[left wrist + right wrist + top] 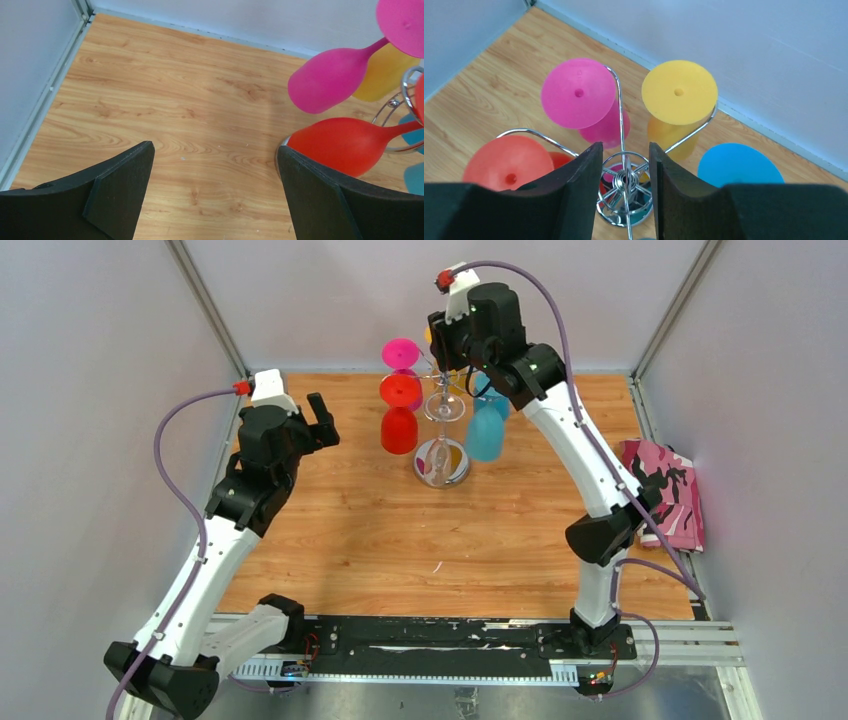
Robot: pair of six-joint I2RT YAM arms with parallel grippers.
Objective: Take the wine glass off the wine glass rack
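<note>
The chrome wine glass rack (443, 430) stands at the back middle of the wooden table. Plastic wine glasses hang upside down from its arms: pink (401, 352), red (399, 418), blue (486, 432) and yellow, the last mostly hidden behind my right gripper (457, 362). That gripper hovers right above the rack's top, its jaws partly open and empty. In the right wrist view the gripper (625, 150) straddles the rack's hub (625, 181), with the pink (578, 93), yellow (679, 91), blue (739, 165) and red (508, 162) feet around it. My left gripper (322, 420) is wide open and empty, left of the red glass (350, 145).
A pink camouflage cloth (665, 490) lies at the table's right edge. Grey enclosure walls (90, 390) close the left, back and right sides. A metal rail (450, 640) with the arm bases runs along the near edge.
</note>
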